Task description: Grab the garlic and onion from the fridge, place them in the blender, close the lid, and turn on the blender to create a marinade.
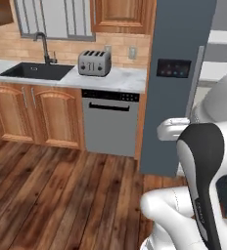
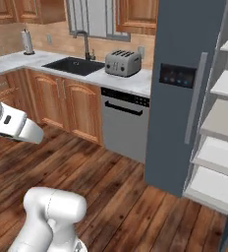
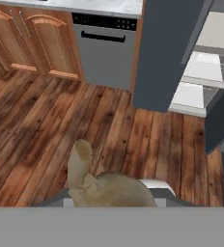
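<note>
You face a plank wood floor and the slate-grey fridge, its door swung open on flat white shelves. In the hand view a knobbly tan garlic bulb hides the gripper's tips, clenched on it. The onion is nowhere you can make out.

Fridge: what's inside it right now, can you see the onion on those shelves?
The fridge stands open. Its white shelves look bare where visible; no onion shows. The door and the picture edge cover part of the interior, so the rest cannot be checked.
</note>
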